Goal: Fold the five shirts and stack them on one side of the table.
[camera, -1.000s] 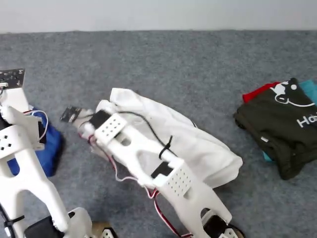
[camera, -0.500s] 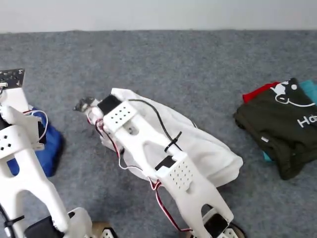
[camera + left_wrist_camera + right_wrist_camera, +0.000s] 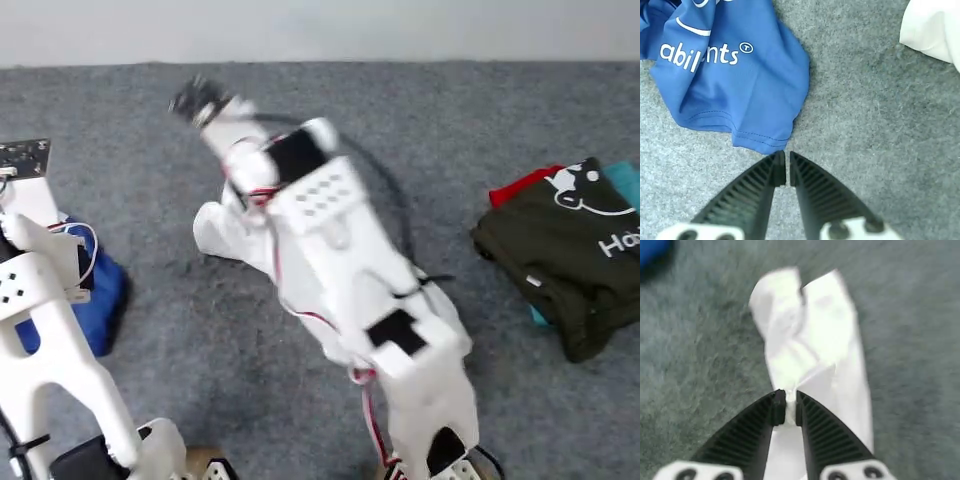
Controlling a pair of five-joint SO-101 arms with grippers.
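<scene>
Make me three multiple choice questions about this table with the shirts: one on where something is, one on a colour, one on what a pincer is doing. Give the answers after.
1. In the high view the blue shirt lies at: A the left edge; B the middle; C the right edge.
2. The top shirt at the right is: A red; B dark; C white.
3. The right pincer is: A open; B shut on nothing; C shut on the white shirt.
Answers: 1 A, it lies far left of the white shirt. 2 B, its cloth is dark with white print. 3 C, white cloth sits pinched between its shut tips.
</scene>
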